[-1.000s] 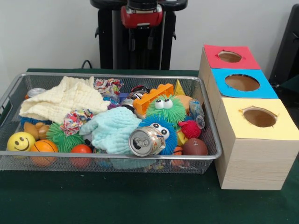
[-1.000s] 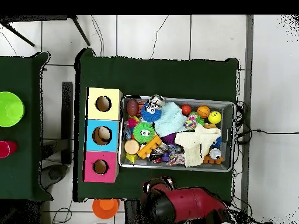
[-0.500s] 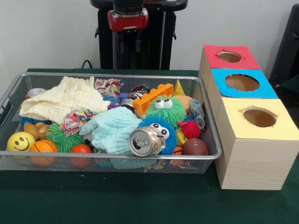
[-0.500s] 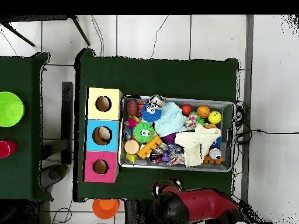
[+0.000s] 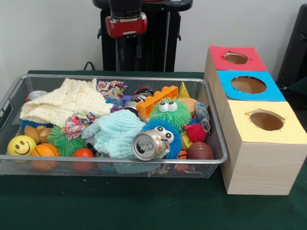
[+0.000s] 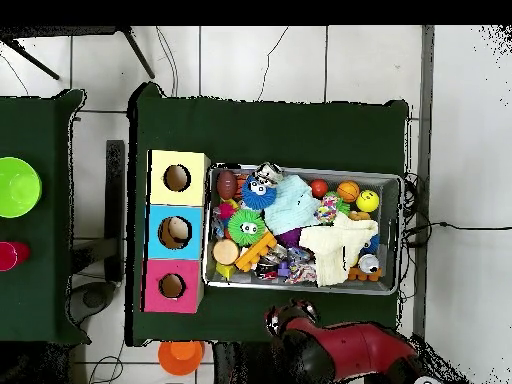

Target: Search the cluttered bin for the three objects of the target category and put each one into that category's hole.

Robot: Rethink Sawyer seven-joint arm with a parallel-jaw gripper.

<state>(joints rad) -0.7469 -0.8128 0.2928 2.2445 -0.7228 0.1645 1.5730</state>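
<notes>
- Three targets unclear; category not given. Candidates in the wire bin [image 5: 211,160]: a crushed can [image 5: 150,144] at the front, another can [image 5: 36,95] far left, half under a cream cloth [image 5: 64,103].
- Boxes with holes [image 5: 266,120] sit beside the bin.
- Gripper [image 5: 128,48] hangs behind the bin, holding nothing; fingers' spread: wide open.
- Risk: cloths hide items, so a grab may snag fabric.

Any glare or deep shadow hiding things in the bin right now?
Front view: even light, only a small shine on the crushed can; the holes' insides are lit brown. Overhead view: the wire bin is evenly lit, but its items show too small to sort.
</notes>
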